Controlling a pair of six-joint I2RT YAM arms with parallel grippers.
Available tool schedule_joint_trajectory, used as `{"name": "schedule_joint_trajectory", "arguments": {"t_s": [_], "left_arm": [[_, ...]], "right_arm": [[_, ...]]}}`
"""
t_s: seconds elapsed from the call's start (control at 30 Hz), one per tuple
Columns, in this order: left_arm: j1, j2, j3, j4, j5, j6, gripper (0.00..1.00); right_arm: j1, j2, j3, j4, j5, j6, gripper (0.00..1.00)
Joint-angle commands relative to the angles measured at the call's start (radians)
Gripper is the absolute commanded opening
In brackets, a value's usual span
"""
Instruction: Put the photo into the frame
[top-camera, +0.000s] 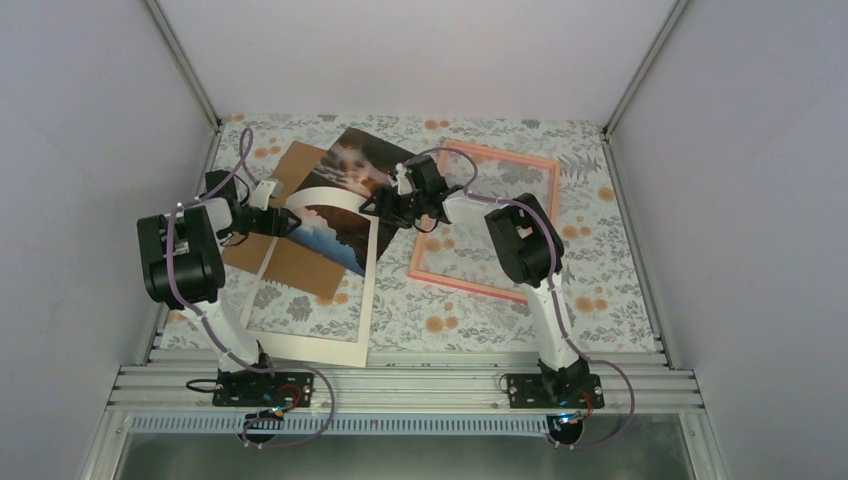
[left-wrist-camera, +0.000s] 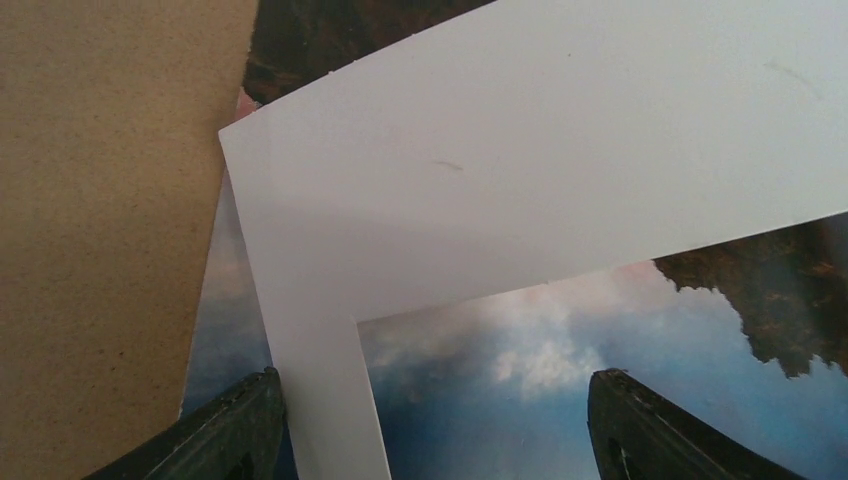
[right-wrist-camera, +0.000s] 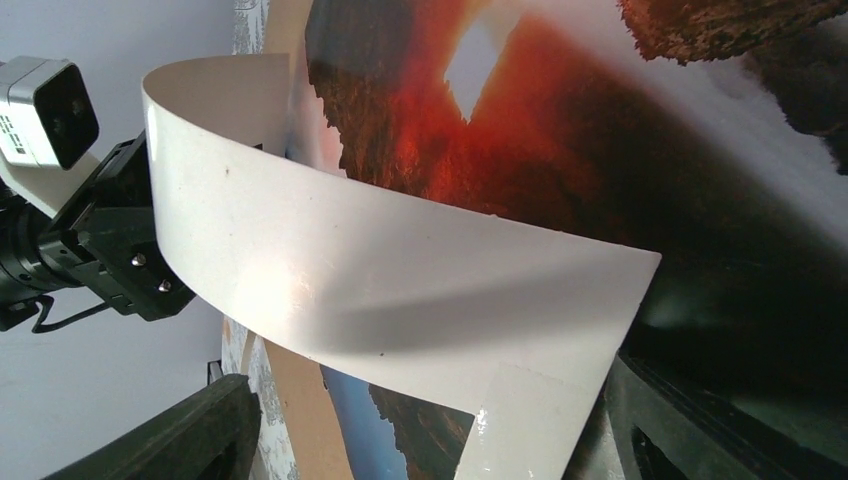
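The photo (top-camera: 352, 162) is lying on the floral worktop (top-camera: 600, 290), partly over the brown board (top-camera: 300, 265) and under the white card mat (top-camera: 310, 350), whose top strip is bowing upward. The pink frame (top-camera: 470, 286) is lying just to its right. The left gripper (top-camera: 272, 220) and the right gripper (top-camera: 386, 208) are each holding their fingers spread wide, straddling the mat's upper corners.

No legible text or labels
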Motion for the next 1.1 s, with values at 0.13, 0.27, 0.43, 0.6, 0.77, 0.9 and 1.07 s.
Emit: {"name": "schedule_joint_trajectory", "arguments": {"t_s": [0.13, 0.27, 0.43, 0.6, 0.77, 0.9, 1.07], "left_arm": [[-0.098, -0.088, -0.093, 0.217, -0.238, -0.109, 0.78], [-0.198, -0.128, -0.151, 0.344, -0.363, -0.085, 0.78], [-0.298, -0.179, -0.225, 0.514, -0.505, -0.047, 0.77], [-0.353, -0.185, -0.195, 0.572, -0.575, -0.047, 0.76], [-0.356, -0.158, -0.12, 0.556, -0.624, -0.07, 0.67], [-0.355, -0.158, -0.091, 0.528, -0.65, -0.058, 0.48], [-0.354, -0.19, -0.064, 0.482, -0.673, -0.042, 0.26]], "right_arm": [[0.011, 0.062, -0.014, -0.042, -0.015, 0.0, 0.85], [0.009, 0.069, -0.006, -0.049, -0.022, -0.008, 0.84], [0.008, 0.079, -0.003, -0.067, -0.032, -0.02, 0.82], [0.008, 0.072, -0.021, -0.071, -0.042, -0.031, 0.81], [0.001, 0.055, -0.036, -0.075, -0.043, -0.042, 0.8], [-0.012, 0.037, -0.041, -0.088, -0.043, -0.053, 0.8], [-0.022, -0.018, -0.069, -0.087, -0.046, -0.076, 0.81]]}}
